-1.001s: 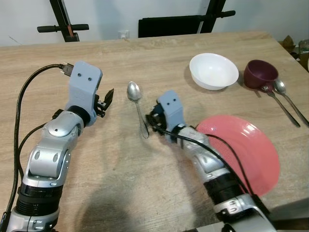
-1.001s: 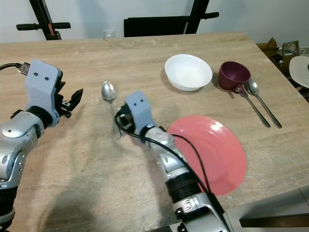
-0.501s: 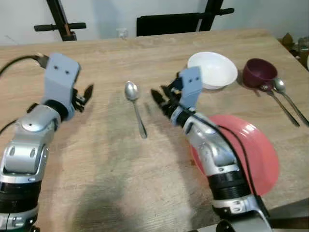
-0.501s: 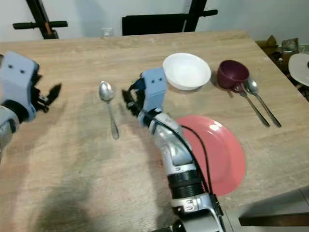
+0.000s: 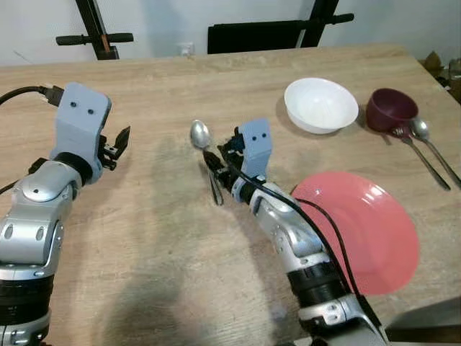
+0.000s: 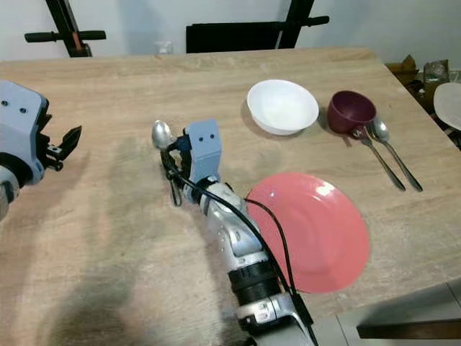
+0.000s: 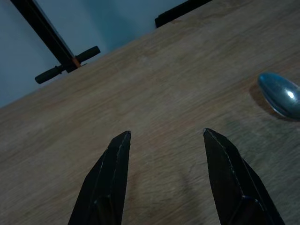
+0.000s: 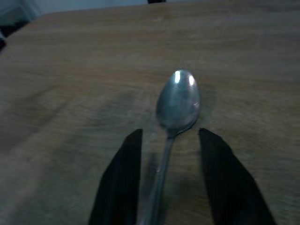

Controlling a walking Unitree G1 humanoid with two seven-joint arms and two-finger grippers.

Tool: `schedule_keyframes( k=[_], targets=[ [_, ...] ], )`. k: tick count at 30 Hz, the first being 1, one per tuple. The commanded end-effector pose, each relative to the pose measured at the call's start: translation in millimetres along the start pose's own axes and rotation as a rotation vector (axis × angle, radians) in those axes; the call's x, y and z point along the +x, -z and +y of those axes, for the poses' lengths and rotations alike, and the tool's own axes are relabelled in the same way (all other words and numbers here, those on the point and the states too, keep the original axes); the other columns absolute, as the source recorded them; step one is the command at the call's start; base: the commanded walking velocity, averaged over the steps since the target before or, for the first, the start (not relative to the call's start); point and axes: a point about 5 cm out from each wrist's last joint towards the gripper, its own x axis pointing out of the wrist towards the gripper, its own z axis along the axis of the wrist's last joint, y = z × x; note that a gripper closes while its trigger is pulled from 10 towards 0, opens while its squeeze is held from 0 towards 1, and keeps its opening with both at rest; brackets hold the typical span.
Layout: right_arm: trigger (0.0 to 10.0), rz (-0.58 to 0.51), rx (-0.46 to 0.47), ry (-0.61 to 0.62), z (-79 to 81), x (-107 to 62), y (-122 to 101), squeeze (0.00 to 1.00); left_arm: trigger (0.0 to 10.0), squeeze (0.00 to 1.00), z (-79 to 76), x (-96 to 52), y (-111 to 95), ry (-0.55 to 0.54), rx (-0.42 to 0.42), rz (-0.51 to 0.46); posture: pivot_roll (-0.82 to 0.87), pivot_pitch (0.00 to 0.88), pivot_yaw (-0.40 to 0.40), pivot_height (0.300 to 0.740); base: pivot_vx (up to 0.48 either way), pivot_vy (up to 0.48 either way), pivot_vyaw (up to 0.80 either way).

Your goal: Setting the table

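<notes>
A silver spoon (image 5: 204, 148) lies on the wooden table (image 5: 158, 238), its bowl pointing away from me. My right gripper (image 5: 216, 164) is low over it and open. In the right wrist view the spoon's handle (image 8: 165, 154) runs between the two black fingers (image 8: 123, 178), apart from both. My left gripper (image 5: 119, 139) hovers open to the left of the spoon, with nothing between its fingers (image 7: 110, 178); the spoon's bowl (image 7: 280, 94) shows at the edge of that wrist view. A pink plate (image 5: 364, 231) lies to the right of my right arm.
A white bowl (image 5: 321, 105) and a maroon cup (image 5: 390, 109) stand at the back right. A fork and another spoon (image 5: 426, 153) lie beside the cup. Black stands and a dark chair back (image 5: 263, 34) are beyond the table's far edge.
My right gripper, raised to the right of the spoon half a second ago, has come down and now straddles the handle. The left gripper has drawn away to the left.
</notes>
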Motion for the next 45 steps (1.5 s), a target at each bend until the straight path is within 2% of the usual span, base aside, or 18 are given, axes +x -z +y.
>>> schedule_keyframes(
  k=[1, 5, 12, 13, 19, 23, 24, 25, 26, 27, 28, 29, 33, 38, 45],
  targets=[
    [10.0, 0.039, 0.005, 0.001, 0.5, -0.4, 10.4, 1.0, 10.0, 0.0, 1.1, -0.9, 2.1, -0.011, 0.006, 0.013, 0.03, 0.117, 0.036, 0.74, 0.0, 0.0, 0.0],
    [10.0, 0.052, -0.006, -0.039, 7.3, 1.2, 15.4, 1.0, 10.0, 0.0, -2.2, 1.0, 1.2, -0.01, -0.002, 0.01, 0.03, 0.119, 0.031, 0.74, 0.0, 0.0, 0.0],
    [10.0, 0.088, -0.033, -0.039, 13.7, 6.9, 27.1, 1.0, 10.0, 0.0, -6.4, 2.0, 0.4, -0.001, -0.008, 0.007, 0.04, 0.121, 0.033, 0.74, 0.0, 0.0, 0.0],
    [10.0, 0.098, -0.039, -0.038, 16.7, 10.7, 29.1, 0.0, 10.0, 0.0, -7.0, 1.9, 0.1, 0.001, -0.01, 0.006, 0.04, 0.121, 0.033, 0.74, 0.0, 0.0, 0.0],
    [10.0, 0.141, -0.043, -0.035, 22.9, 20.6, 35.0, 0.0, 10.0, 0.0, -9.6, 1.6, -0.1, 0.003, -0.017, 0.006, 0.05, 0.126, 0.023, 0.74, 0.0, 0.0, 0.0],
    [10.0, 0.184, -0.078, -0.028, 23.5, 24.1, 40.6, 0.0, 10.0, 0.0, -10.3, 1.2, 0.2, 0.002, -0.02, 0.007, 0.05, 0.127, 0.021, 0.74, 0.0, 0.0, 0.0],
    [8.0, 0.209, -0.102, -0.026, 22.9, 24.2, 44.1, 0.0, 10.0, 0.0, -10.5, 0.9, 0.6, 0.001, -0.021, 0.008, 0.05, 0.127, 0.02, 0.74, 0.0, 0.0, 0.0],
    [8.0, 0.226, -0.119, -0.025, 22.4, 24.2, 46.6, 0.0, 10.0, 0.0, -10.6, 0.6, 0.9, 0.0, -0.021, 0.009, 0.05, 0.127, 0.02, 0.74, 0.0, 0.0, 0.0],
    [4.8, 0.253, -0.149, -0.021, 21.0, 23.6, 50.3, 0.0, 10.0, 0.0, -10.8, 0.5, 1.1, 0.0, -0.022, 0.009, 0.05, 0.129, 0.016, 0.74, 0.0, 0.0, 0.0],
    [4.8, 0.253, -0.149, -0.021, 21.0, 23.6, 50.3, 0.0, 10.0, 0.0, -10.8, 0.5, 1.1, 0.0, -0.022, 0.009, 0.05, 0.129, 0.016, 0.74, 0.0, 0.0, 0.0],
    [3.5, 0.286, -0.177, -0.015, 18.8, 22.2, 56.0, 0.0, 10.0, 0.0, -10.5, 0.2, 1.4, -0.002, -0.024, 0.01, 0.05, 0.129, 0.016, 0.74, 0.0, 0.0, 0.0],
    [0.0, 0.321, -0.182, -0.011, 16.1, 19.7, 62.6, 0.0, 10.0, 0.0, -10.0, 0.1, 1.8, -0.004, -0.026, 0.011, 0.05, 0.13, 0.012, 0.74, 0.0, 0.0, 0.0],
    [0.0, 0.375, -0.158, 0.008, 7.9, 12.4, 75.9, 0.0, 10.0, 0.0, -9.7, -0.3, 2.4, -0.009, -0.03, 0.013, 0.05, 0.133, 0.011, 0.74, 0.0, 0.0, 0.0],
    [0.0, 0.383, -0.145, 0.017, 1.4, 6.7, 83.2, 0.0, 10.0, 0.0, -10.5, 0.1, 3.2, -0.01, -0.034, 0.016, 0.04, 0.136, 0.015, 0.74, 0.0, 0.0, 0.0],
    [0.0, 0.364, -0.016, 0.059, -7.3, 1.2, 84.8, 0.0, 10.0, 0.0, -11.7, 1.4, 2.4, -0.008, -0.039, 0.013, 0.04, 0.137, 0.017, 0.74, 0.0, 0.0, 0.0]
  ],
)
